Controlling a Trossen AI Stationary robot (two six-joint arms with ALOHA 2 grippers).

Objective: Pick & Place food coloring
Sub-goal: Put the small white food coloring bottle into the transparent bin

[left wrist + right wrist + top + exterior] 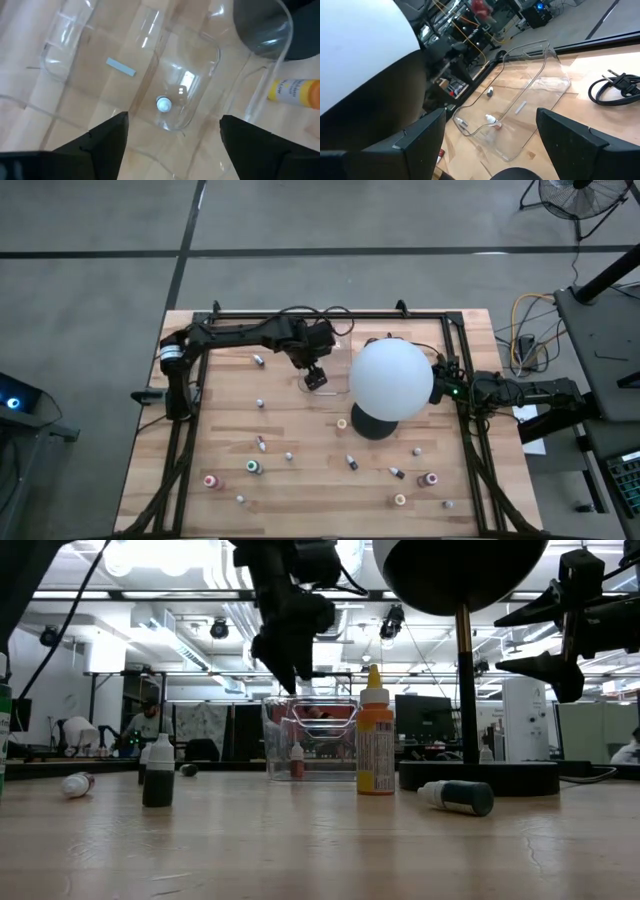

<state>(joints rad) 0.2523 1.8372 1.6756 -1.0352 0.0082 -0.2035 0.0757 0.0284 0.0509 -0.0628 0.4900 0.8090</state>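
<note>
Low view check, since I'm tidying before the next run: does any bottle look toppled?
Yes. A small dark white-capped bottle lies on its side near the black lamp base, and a small red bottle with a white cap lies flat far left. The tall orange bottle and the dark white-capped vial stand upright.

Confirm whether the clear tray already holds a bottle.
Yes. One white-capped bottle stands inside the clear tray, directly below the open left gripper.
</note>
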